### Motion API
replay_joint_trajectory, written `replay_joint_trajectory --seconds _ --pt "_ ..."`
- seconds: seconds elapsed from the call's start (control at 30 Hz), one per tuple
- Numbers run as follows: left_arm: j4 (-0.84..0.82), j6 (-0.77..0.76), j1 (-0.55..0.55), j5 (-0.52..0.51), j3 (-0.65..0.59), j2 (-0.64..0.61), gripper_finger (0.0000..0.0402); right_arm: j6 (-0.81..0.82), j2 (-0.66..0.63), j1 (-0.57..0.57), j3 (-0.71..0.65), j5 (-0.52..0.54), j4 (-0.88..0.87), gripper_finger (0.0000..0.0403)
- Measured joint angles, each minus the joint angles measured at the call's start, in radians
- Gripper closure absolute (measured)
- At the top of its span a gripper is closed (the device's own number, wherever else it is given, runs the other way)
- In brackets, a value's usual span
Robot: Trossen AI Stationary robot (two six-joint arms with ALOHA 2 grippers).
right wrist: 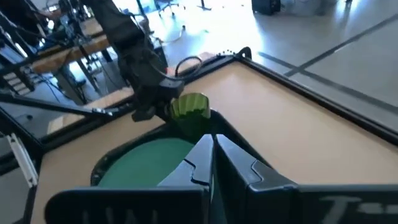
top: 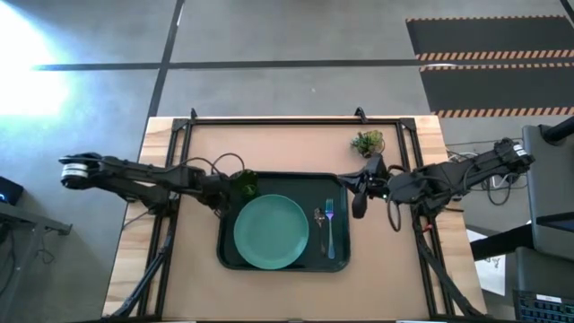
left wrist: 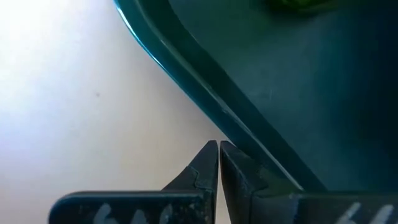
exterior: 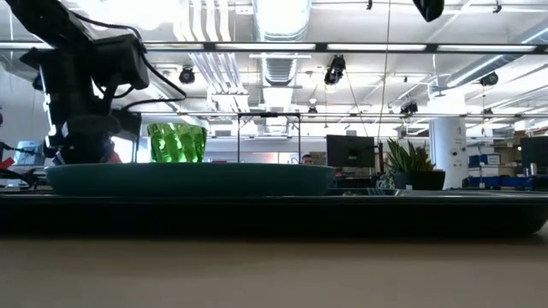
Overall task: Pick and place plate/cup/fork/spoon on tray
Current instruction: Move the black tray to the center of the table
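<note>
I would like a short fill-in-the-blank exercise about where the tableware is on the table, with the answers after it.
1. The plate lies on the dark green ____.
2. The fork and the spoon lie side by side, on the side of the plate nearer the ____ arm.
3. The cup stands in the tray corner beside the ____ gripper.
4. Both grippers are ____ and hold nothing.

Answers: tray; right; left; shut

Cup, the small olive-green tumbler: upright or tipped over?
Upright: the small olive-green translucent cup stands mouth-up in the dark green rectangular tray's corner, behind the round teal plate.
</note>
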Motion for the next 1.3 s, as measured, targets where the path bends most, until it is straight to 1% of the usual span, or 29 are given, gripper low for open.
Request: replay_joint_trajectory --seconds 0.1,0.17,0.23,0.3,0.33,0.4,0.47,0.53,0.73,0.8,0.9,1.03,1.17,1.3 --pt "0.0 0.0 0.0 0.027 0.002 0.013 0.0401 0.079 0.0 0.0 -0.002 -0.009 -0.084 0.0394" --pt "-0.001 -0.001 -0.001 0.03 0.005 0.017 0.0401 0.201 -0.001 0.001 -0.003 -0.023 -0.241 0.0394" --pt "-0.001 0.0 -0.001 0.032 0.007 0.018 0.0401 0.388 0.011 0.001 -0.008 -0.055 -0.439 0.0394" --pt "0.0 0.0 -0.001 0.033 0.008 0.013 0.0401 0.567 0.034 0.001 -0.026 -0.122 -0.614 0.0394" --pt "0.0 0.0 -0.001 0.033 0.008 0.01 0.0401 0.645 0.051 0.006 -0.043 -0.164 -0.67 0.0394" --pt "0.003 0.0 -0.001 0.033 0.008 0.004 0.0401 0.748 0.084 0.019 -0.08 -0.26 -0.708 0.0394" --pt "0.005 -0.001 -0.001 0.033 0.008 0.002 0.0401 0.806 0.117 0.035 -0.125 -0.339 -0.682 0.0394" --pt "0.005 -0.001 0.0 0.033 0.008 0.001 0.0401 0.852 0.159 0.054 -0.177 -0.39 -0.606 0.0394" --pt "0.015 0.0 0.0 0.032 0.009 -0.001 0.0401 0.891 0.295 0.088 -0.288 -0.426 -0.297 0.0394" --pt "0.016 0.0 0.0 0.032 0.01 -0.001 0.0401 0.89 0.345 0.087 -0.298 -0.426 -0.248 0.0394" --pt "0.024 0.001 0.0 0.032 0.01 -0.001 0.0401 0.888 0.399 0.087 -0.292 -0.437 -0.228 0.0394" --pt "0.023 0.001 -0.001 0.032 0.012 -0.001 0.0401 0.86 0.424 0.087 -0.271 -0.447 -0.228 0.0394" --pt "0.019 0.0 -0.001 0.033 0.018 -0.001 0.0401 0.831 0.411 0.076 -0.268 -0.434 -0.238 0.0394" --pt "0.014 -0.001 -0.001 0.032 0.03 -0.001 0.0401 0.782 0.376 0.04 -0.269 -0.403 -0.259 0.0394"
